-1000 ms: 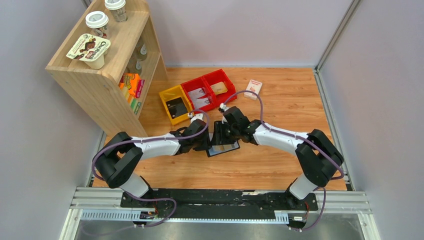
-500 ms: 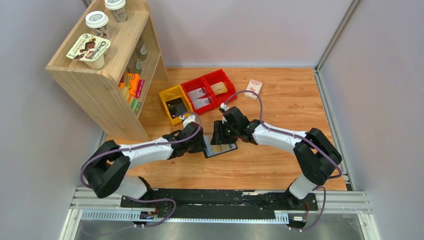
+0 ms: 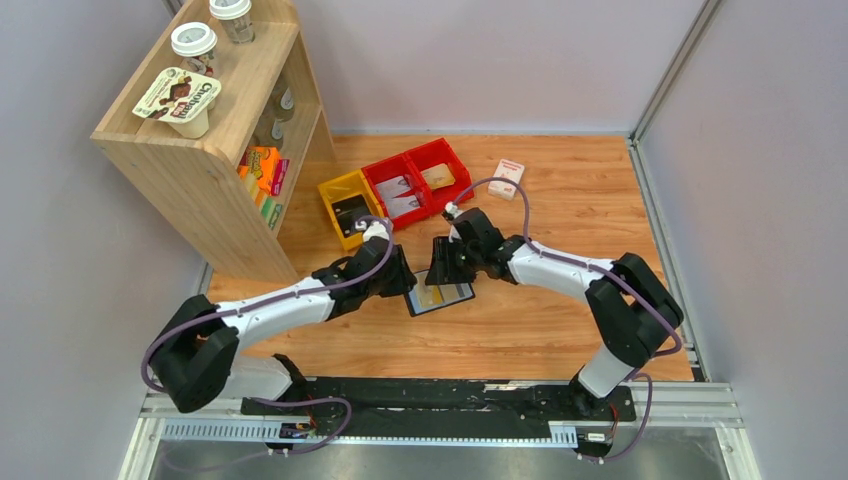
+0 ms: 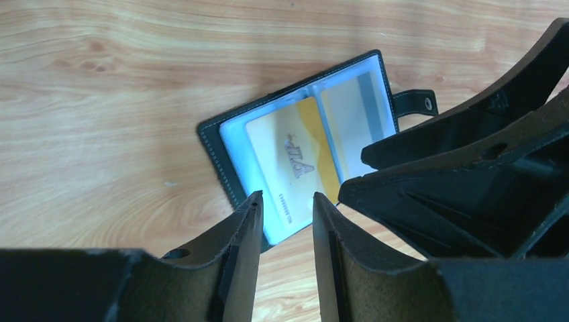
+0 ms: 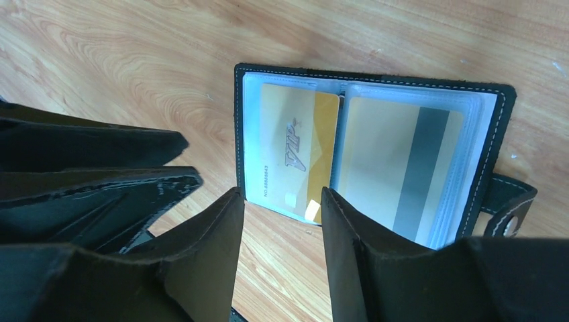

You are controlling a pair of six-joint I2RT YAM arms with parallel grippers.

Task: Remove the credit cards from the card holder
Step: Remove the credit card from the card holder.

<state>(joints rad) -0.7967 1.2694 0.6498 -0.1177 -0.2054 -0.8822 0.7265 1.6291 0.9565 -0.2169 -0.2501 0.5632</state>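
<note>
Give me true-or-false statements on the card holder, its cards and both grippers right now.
1. The small black bifold card holder lies open on the wooden table. True.
2. The golden-beige VIP card lies loose on the table. False: it sits inside a translucent pocket of the holder.
3. The left gripper is clamped on a card. False: its jaws stand apart, empty.
4. The right gripper is open and holds nothing. True.

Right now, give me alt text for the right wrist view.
An open black card holder lies flat on the wooden table, with a gold VIP card in the picture's left clear pocket and a grey-striped card in the right one. The right tool holds nothing, its two fingers apart in the foreground.
</note>
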